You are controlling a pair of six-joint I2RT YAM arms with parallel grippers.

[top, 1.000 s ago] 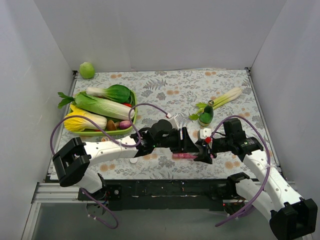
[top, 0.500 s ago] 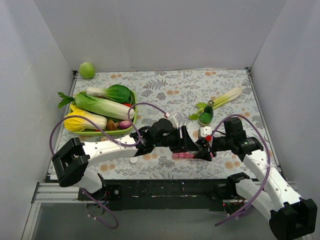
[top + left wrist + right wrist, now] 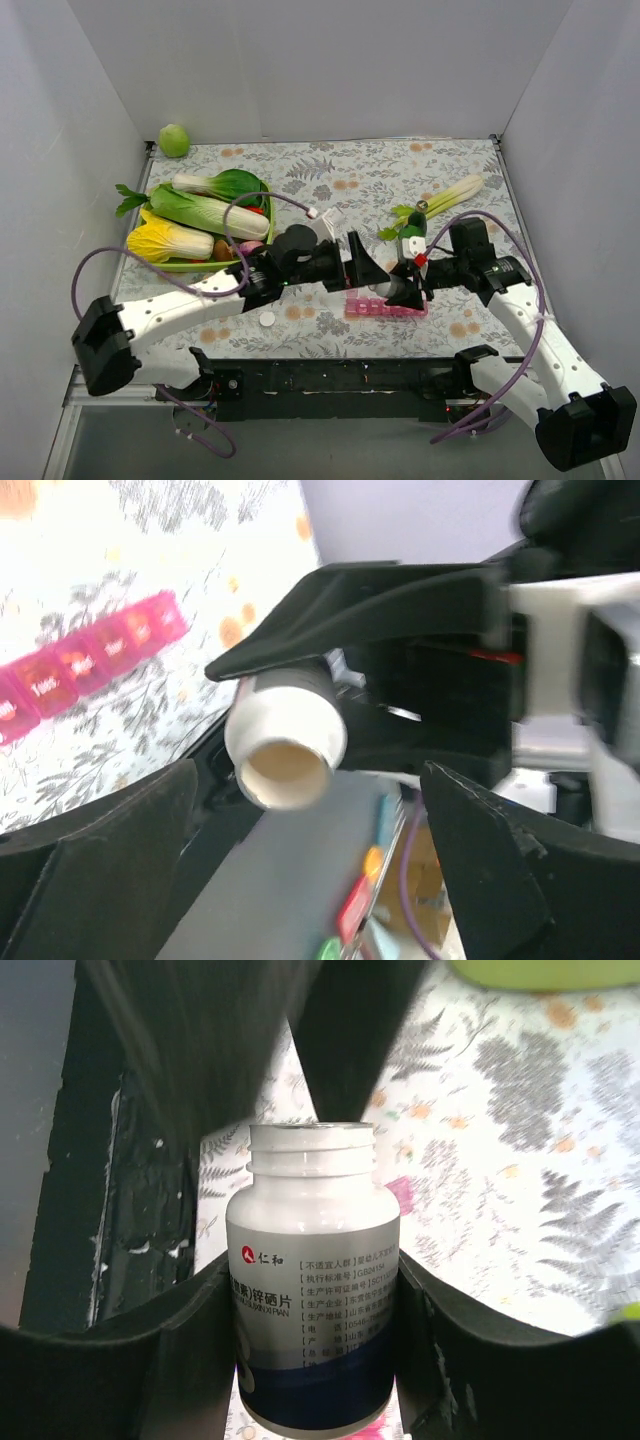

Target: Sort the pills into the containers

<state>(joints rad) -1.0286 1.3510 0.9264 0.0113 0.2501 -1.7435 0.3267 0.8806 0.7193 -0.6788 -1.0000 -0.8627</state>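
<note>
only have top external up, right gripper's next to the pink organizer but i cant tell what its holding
Observer: A white pill bottle, pinched between the fingers of the right gripper. The right wrist view shows its printed label.
Operator: cap on or off
Observer: Off. The left wrist view looks straight into its open mouth.
Operator: organizer lids open yet
Observer: One is, at the left end. The compartments of the pink pill organizer that show in the left wrist view look shut, with their printed lids facing up.
</note>
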